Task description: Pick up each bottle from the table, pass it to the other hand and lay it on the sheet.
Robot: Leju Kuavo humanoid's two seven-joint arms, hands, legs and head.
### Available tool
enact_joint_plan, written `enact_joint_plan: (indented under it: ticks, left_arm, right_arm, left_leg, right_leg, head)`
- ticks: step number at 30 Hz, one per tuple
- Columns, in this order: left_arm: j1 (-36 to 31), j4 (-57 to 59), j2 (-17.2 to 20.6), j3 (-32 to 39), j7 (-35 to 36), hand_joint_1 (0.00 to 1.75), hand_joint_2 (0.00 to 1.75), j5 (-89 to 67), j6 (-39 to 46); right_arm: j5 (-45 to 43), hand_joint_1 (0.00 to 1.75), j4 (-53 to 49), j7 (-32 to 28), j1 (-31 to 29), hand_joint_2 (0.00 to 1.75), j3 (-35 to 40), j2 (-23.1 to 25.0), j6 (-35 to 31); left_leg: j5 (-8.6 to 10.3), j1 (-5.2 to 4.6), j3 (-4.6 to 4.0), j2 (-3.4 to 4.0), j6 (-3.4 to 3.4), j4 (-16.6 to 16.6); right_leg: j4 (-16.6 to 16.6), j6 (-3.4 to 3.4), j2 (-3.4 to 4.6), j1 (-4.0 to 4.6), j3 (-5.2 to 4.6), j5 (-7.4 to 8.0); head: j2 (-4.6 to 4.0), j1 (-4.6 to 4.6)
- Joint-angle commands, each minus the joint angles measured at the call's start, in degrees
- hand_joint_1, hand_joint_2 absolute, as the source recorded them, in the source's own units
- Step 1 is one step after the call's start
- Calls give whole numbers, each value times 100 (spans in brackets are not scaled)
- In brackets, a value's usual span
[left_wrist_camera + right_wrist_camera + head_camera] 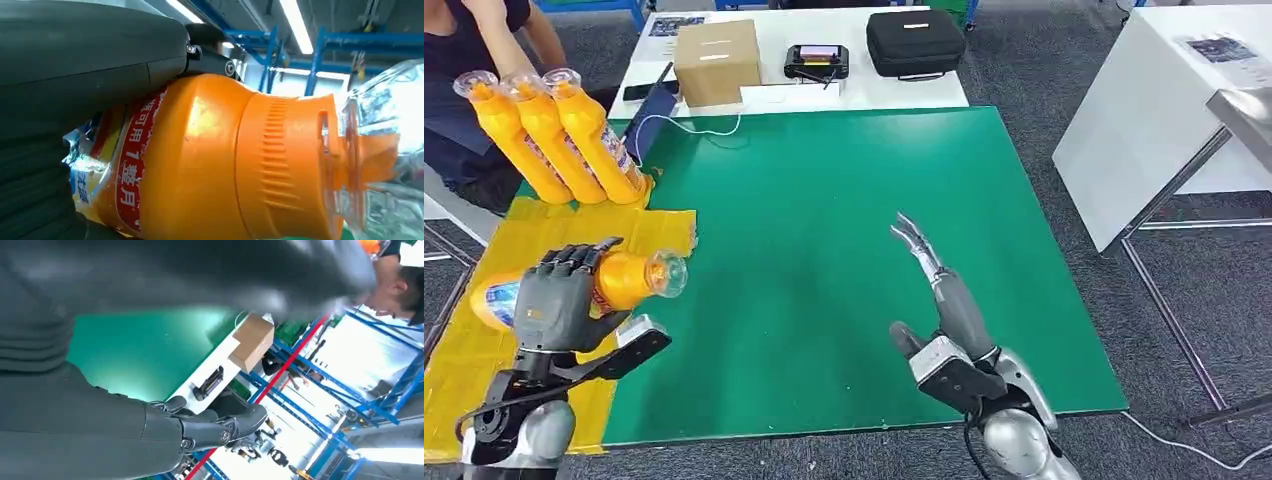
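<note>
Over the yellow sheet (484,350), we found the left hand (559,295) clamped round a rigid (slippery) bottle (624,280); right hand (944,300) fingers apart.

I'm looking at a lab or workshop test area, not a home. Green mat (844,250) covers the work table, yellow sheet (484,340) at its left edge. White bench (774,60) behind holds a cardboard box (716,60), a black case (916,42) and a small device (816,62). Grey carpet floor (1024,90). Wrist views show blue steel racking (320,410) and strip ceiling lights (296,25), so an industrial hall. A person (474,60) sits at the table's far left.
</note>
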Motion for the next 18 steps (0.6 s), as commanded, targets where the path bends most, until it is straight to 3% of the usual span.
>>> enact_joint_plan:
  ticks: [1,6,9,10,18]
  left_arm:
    - [28,1484,416,145,-128,175,175,-34,-96]
    - [-78,2895,659,81,-688,175,175,691,-575]
    - [-29,3145,738,19,-1108,175,175,1087,-664]
    - [3,3138,747,4,-1120,0,0,1076,-643]
    - [252,2624,641,103,-1471,0,0,1794,-972]
  right_arm:
    - [67,0,87,119,-102,0,-128,-158,49]
    - [-2,0,328,168,-412,0,2,-193,110]
    - [-23,0,442,185,-518,0,105,-215,132]
    - [-23,0,473,185,-537,0,123,-213,134]
    - [-52,0,577,216,-544,0,192,-237,144]
  left_leg:
    - [-7,1,32,-10,-3,-10]
    - [-2,-3,28,-9,-1,-14]
    - [-5,0,31,3,-3,-13]
    - [-3,0,23,1,-2,-11]
    - [-11,7,31,-8,-3,-6]
  right_leg:
    - [-6,-8,39,-6,28,-6]
    - [-7,-5,28,-10,25,-4]
    - [-9,-8,45,-7,27,-2]
    - [-7,-7,35,-6,20,-2]
    - [-8,-8,48,-1,33,-7]
  head:
    - [0,-2]
    - [0,2]
    - [0,0]
    - [0,0]
    - [0,2]
